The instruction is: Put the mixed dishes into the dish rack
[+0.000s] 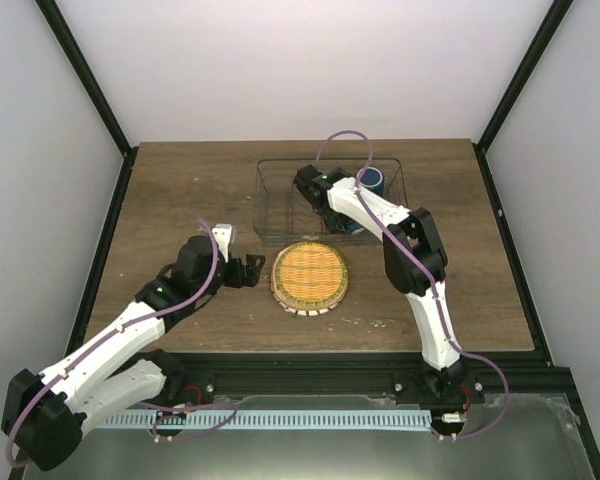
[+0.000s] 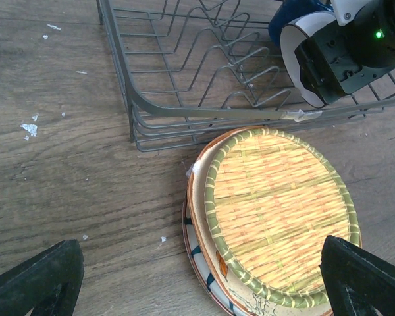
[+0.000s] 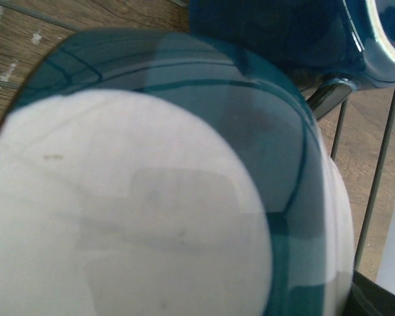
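Note:
The wire dish rack (image 1: 280, 215) (image 2: 184, 112) stands at the back of the table. A dark blue mug (image 1: 372, 180) (image 3: 283, 33) sits in its far right corner. My right gripper (image 1: 336, 220) reaches into the rack, shut on a bowl (image 3: 138, 210) that is white with teal bands and fills the right wrist view, hiding the fingers. In front of the rack the yellow woven plate (image 1: 310, 273) (image 2: 283, 210) lies on the cream plate (image 2: 200, 214). My left gripper (image 1: 252, 270) (image 2: 199, 280) is open, raised at the stack's left edge, touching nothing.
Under the cream plate shows a rim with blue stripes (image 2: 200, 263). Small white flecks (image 2: 30, 128) dot the wood left of the rack. Black frame posts and grey walls bound the table on both sides.

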